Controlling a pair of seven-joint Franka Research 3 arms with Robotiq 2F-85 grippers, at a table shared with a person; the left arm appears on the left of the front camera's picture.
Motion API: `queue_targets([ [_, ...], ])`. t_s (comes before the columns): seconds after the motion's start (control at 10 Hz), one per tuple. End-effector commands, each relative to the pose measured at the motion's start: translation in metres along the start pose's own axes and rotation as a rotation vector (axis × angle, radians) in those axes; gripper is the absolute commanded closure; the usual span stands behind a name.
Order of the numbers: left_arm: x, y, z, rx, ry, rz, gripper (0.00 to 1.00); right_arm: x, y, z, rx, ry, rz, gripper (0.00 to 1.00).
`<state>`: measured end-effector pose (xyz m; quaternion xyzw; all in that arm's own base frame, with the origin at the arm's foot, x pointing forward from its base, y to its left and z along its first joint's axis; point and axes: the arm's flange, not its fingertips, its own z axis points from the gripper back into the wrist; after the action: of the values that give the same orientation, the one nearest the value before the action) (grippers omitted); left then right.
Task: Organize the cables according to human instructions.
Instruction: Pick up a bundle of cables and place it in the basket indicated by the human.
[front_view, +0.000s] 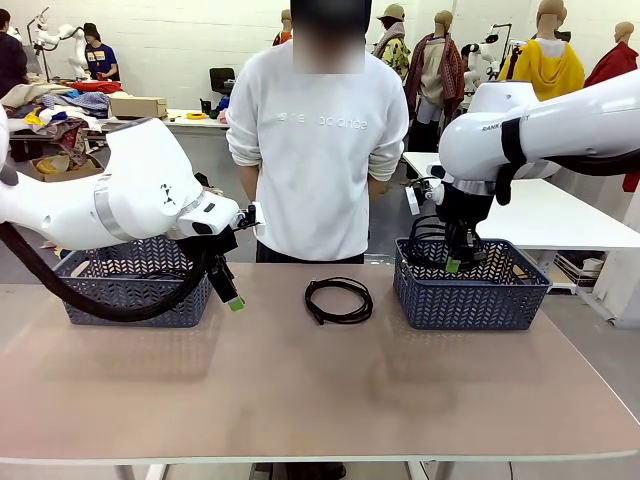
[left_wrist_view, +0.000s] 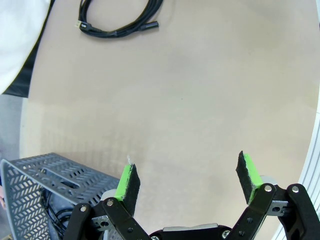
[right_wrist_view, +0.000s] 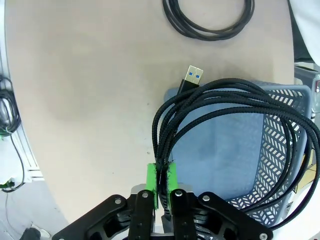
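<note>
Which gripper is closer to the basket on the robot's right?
Right: right gripper hangs over that basket holding a coiled cable; left gripper hovers beside the other basket.

A white-painted brick wall closes the far side of the room, under even, soft light. At ten o'clock a long table carries heaps of coloured clothes and a cardboard box, with a black chair beyond it. At two o'clock stands a white table. The floor is grey. The near surface is matte tan.
</note>
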<state>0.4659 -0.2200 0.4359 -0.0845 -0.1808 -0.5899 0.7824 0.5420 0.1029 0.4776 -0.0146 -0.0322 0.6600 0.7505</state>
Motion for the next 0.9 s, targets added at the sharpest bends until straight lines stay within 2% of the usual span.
queue_targets([
  [0.0,0.000,0.001,0.002,0.003,0.005,-0.002,0.00,-0.013,-0.019,-0.002,-0.033,0.025,0.026,0.90],
  [0.8,0.000,0.001,0.002,0.003,0.005,-0.002,0.00,-0.050,-0.064,-0.030,-0.086,0.037,0.078,0.90],
])
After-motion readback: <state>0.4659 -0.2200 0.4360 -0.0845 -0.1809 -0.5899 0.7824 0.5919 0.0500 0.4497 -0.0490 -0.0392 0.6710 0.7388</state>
